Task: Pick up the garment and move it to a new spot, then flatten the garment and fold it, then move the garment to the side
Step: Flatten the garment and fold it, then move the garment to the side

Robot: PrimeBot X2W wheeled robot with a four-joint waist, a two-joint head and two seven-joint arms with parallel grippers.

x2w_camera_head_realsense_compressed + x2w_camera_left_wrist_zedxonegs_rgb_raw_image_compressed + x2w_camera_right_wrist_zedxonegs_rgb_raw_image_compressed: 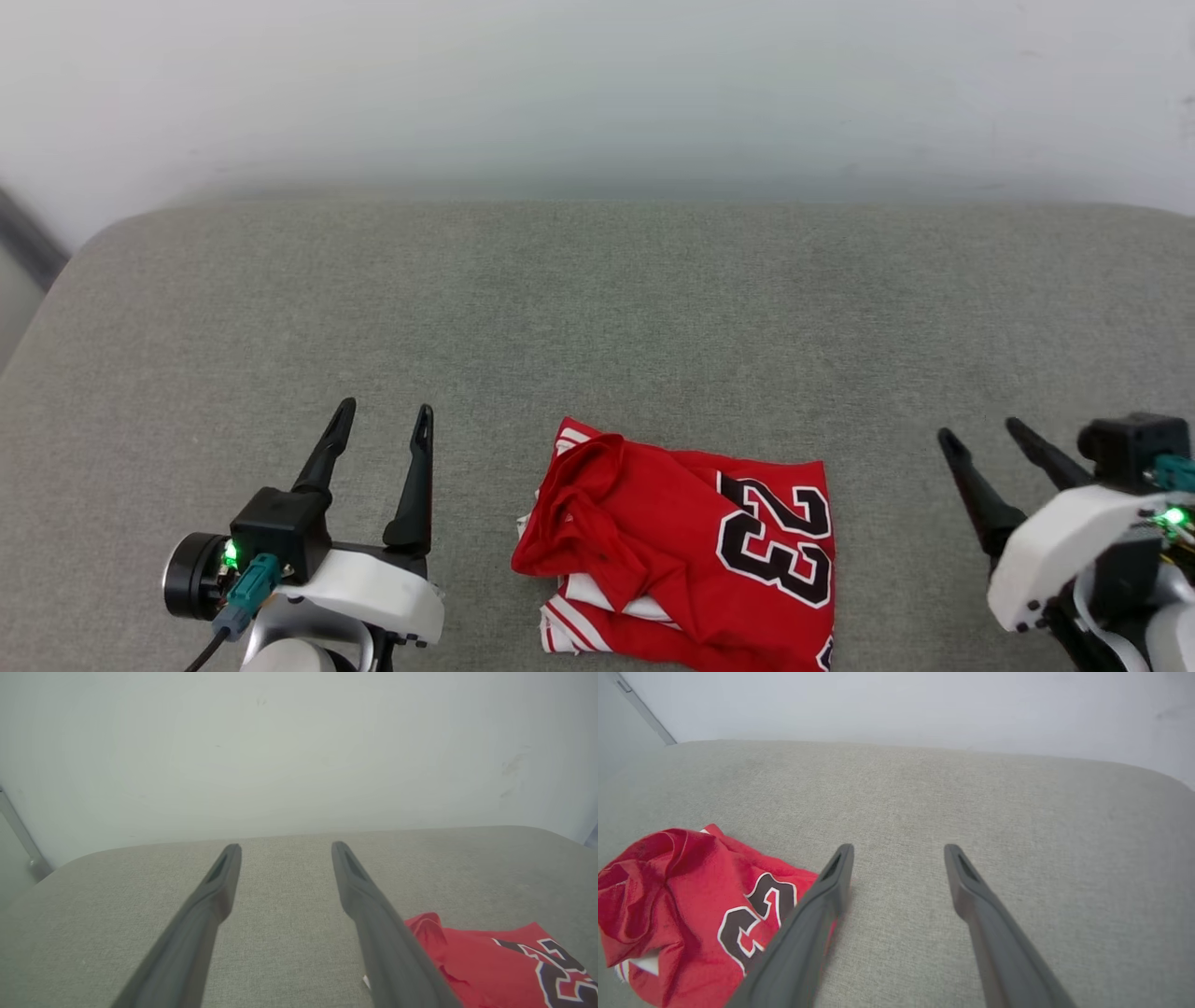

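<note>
The garment point(681, 551), a red jersey with a black "23" outlined in white and striped white trim, lies folded and somewhat rumpled near the front edge of the grey cushion point(597, 308). My left gripper point(385, 420) hovers open to its left, nothing between its fingers. To the garment's right, my right gripper point(980, 436) also stands open and empty. The left wrist view catches the garment point(495, 961) at lower right, beside the open left gripper point(286, 848). In the right wrist view the garment point(686, 905) lies at lower left, next to the open right gripper point(899, 850).
The grey cushion stretches wide behind and to both sides of the jersey, with rounded far corners. A pale wall point(597, 84) rises behind it. A dark strip point(28, 238) runs along the wall at far left.
</note>
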